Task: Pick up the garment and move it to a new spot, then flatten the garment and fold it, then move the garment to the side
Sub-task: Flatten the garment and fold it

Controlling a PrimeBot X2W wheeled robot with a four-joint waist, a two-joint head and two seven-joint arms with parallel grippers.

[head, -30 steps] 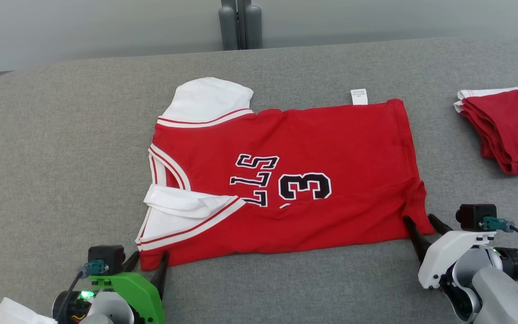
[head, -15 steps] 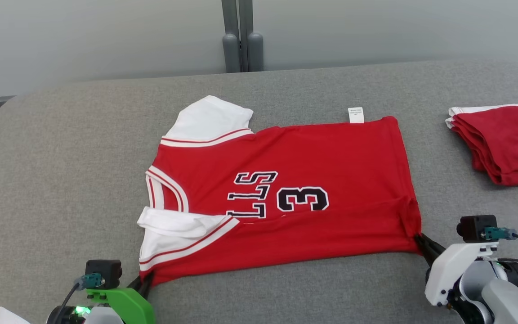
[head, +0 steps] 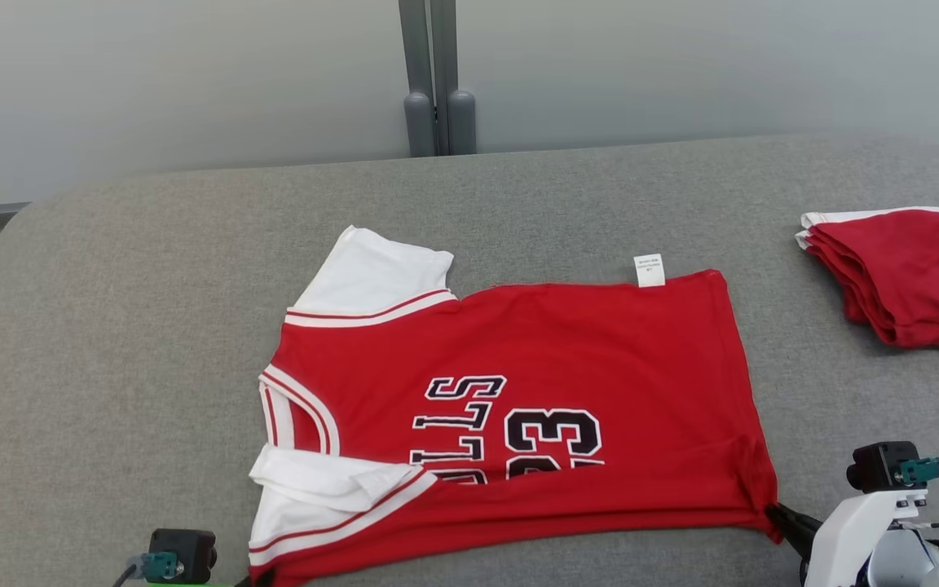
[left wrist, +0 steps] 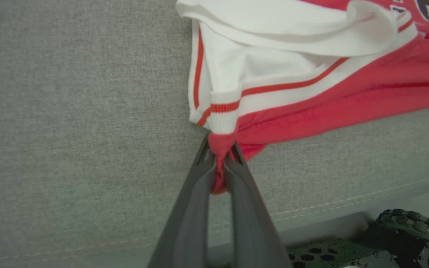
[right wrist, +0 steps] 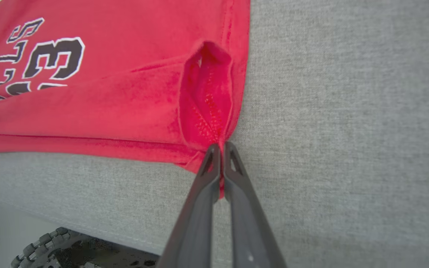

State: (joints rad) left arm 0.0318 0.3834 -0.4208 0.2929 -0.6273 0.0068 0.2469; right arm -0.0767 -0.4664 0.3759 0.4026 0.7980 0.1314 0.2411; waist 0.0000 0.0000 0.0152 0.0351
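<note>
Plain test room, grey padded table

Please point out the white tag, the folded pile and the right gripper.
white tag [head: 650,270], head view, its middle.
folded pile [head: 910,273], head view, top layer.
right gripper [right wrist: 221,146], right wrist view, between fingertips.

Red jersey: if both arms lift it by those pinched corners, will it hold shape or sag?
Probably sags: the jersey bunches into a fold where the right gripper pinches its hem corner. Likely light and thin; the left gripper gathers the fabric into a wad. The near sleeve lies flopped over, so loose parts may shift.
</note>
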